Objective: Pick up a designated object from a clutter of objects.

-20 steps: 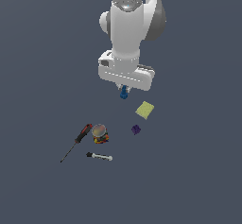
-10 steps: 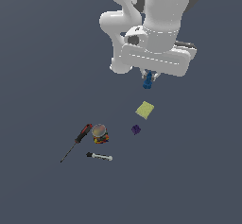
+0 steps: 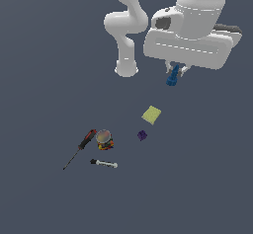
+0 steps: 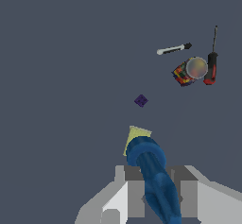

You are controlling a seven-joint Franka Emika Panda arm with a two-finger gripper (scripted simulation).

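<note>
The designated object, a small bright blue chunky piece [image 3: 172, 78], hangs high above the floor with my gripper [image 3: 174, 72] shut on it. In the wrist view the blue piece [image 4: 149, 164] juts out between the two grey fingers [image 4: 134, 190]. The rest of the clutter lies below on the floor. The yellow-green square [image 3: 151, 114] is nearest under the hand, and the purple lump [image 3: 142, 135] lies just beyond it.
Further towards the exterior view's left lie the multicoloured can [image 3: 104, 139], the red-handled screwdriver [image 3: 84, 144] and the black-and-white bolt-like stick [image 3: 105, 163]. The arm's white base [image 3: 126, 70] stands behind the clutter. The floor is plain dark grey.
The hand has swung towards the exterior view's right and upward, carrying the blue piece with it. The items on the floor have not moved.
</note>
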